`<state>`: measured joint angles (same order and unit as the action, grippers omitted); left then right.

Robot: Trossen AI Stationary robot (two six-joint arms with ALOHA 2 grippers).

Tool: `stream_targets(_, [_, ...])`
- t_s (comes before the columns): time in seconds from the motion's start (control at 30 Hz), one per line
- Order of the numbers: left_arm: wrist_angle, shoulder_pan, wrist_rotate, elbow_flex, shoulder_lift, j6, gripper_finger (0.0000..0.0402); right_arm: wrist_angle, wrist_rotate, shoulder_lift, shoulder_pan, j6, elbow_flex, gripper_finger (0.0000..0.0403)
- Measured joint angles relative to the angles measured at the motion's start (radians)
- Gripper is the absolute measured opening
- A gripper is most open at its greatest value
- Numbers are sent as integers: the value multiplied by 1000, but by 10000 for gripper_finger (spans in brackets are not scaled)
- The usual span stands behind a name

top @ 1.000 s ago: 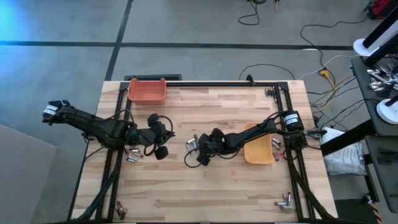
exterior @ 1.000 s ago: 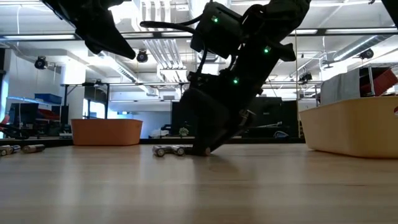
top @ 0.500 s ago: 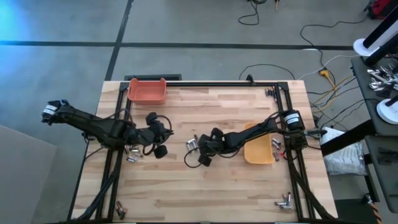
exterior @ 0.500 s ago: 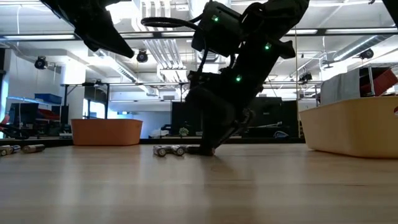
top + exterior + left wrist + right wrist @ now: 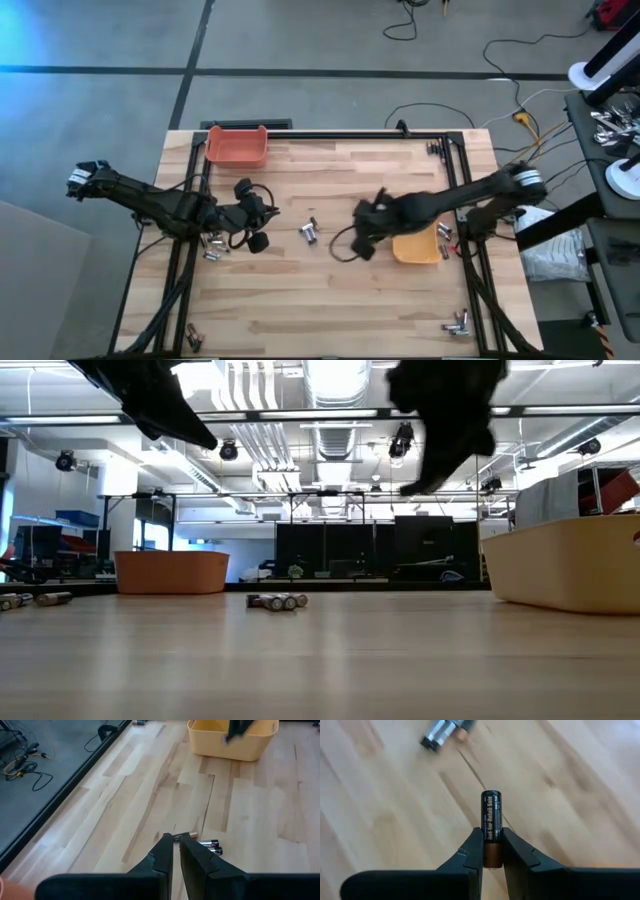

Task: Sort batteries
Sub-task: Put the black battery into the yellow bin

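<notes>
Between my right gripper (image 5: 492, 851) fingers, clamped, the dark battery (image 5: 490, 827) points lengthwise straight ahead, arm raised beside the yellow bin (image 5: 416, 248).

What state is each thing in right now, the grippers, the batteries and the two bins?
right gripper: shut on a dark battery, raised off the table
left gripper: shut, empty
loose batteries: lying mid-table
orange bin: upright, at the far edge; empty
yellow bin: upright beside the right arm
</notes>
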<state>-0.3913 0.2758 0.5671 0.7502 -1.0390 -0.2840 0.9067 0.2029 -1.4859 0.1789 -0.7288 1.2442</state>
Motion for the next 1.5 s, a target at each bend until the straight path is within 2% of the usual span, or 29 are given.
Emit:
stream_targets(0.2, [8, -2, 15, 1, 0, -3, 15, 315, -9, 180, 0, -1, -47, 39])
stream_targets(0.33, [8, -4, 27, 1, 0, -22, 15, 331, -27, 281, 0, 63, -146, 39])
stream_targets(0.5, [33, -6, 38, 1, 0, -40, 15, 304, -49, 331, -7, 137, -318, 39])
stream_targets(0.73, [149, -44, 99, 1, -2, -17, 15, 118, -103, 276, -9, 227, -490, 39])
stream_targets(0.93, [301, -111, 144, 1, -3, -48, 15, 30, -100, 179, -9, 252, -543, 39])
stream_targets(1.13, [479, -117, 142, -3, -3, -43, 15, -87, -69, 93, -9, 292, -572, 40])
stream_targets(1.4, [491, -115, 123, -6, -3, -68, 15, -51, -69, 90, -7, 296, -557, 124])
stream_targets(1.5, [568, -99, 93, -7, 10, -85, 15, 23, -75, 131, -7, 312, -519, 154])
